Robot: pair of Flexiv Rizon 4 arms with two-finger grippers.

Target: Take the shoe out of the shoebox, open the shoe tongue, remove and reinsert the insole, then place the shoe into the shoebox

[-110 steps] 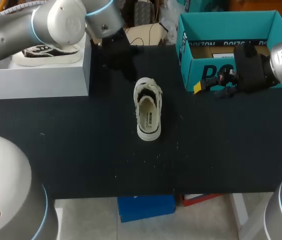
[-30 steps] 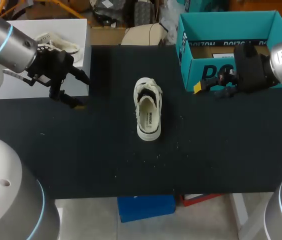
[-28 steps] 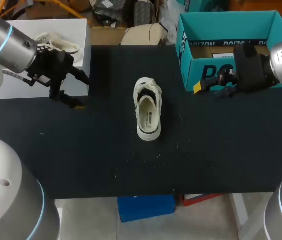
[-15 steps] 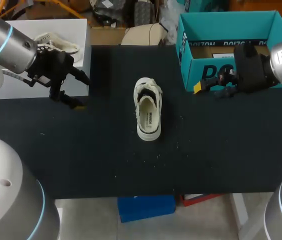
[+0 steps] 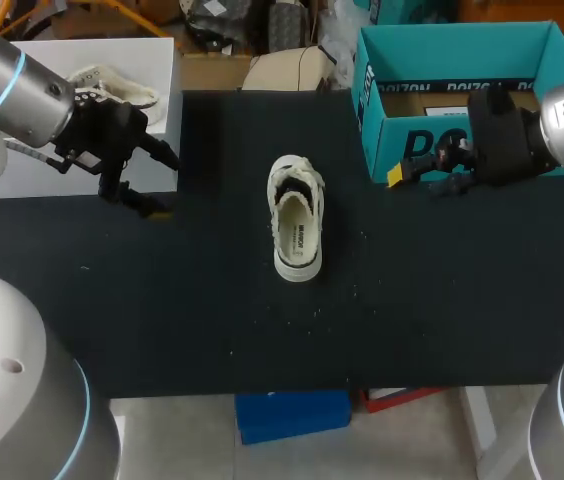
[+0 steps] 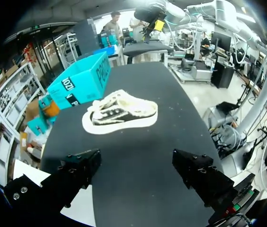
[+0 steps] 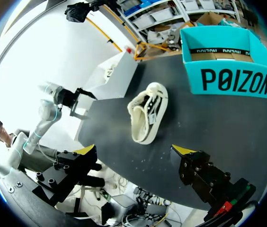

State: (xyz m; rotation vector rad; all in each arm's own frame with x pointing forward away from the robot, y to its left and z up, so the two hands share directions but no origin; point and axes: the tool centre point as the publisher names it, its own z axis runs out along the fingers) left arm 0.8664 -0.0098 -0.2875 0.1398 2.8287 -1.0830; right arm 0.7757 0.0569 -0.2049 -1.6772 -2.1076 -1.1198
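So the shoe is out of the box and sitting on its sole roughly in the middle of the black bench. The laced end points at the far edge and the heel end points back toward the robot. You can see a light inner lining down in the opening. Nothing is touching it.

The teal shoebox is open at the far right corner of the bench, well apart from the shoe, with a cardboard-brown inside. I can't see anything else in it from here.

The left gripper hangs over the left side of the bench, just beside the front corner of a white box that has a second shoe inside. Its fingers are spread wide with nothing between them. In the left wrist view the gripper looks along the bench, with the shoe ahead of it and the shoebox further on.

The right gripper sits in front of the shoebox's front wall, near its left corner. I can't tell if it touches the cardboard. In its own wrist view the gripper is also spread wide and empty. The shoe is ahead of it, and the shoebox is off to one side.
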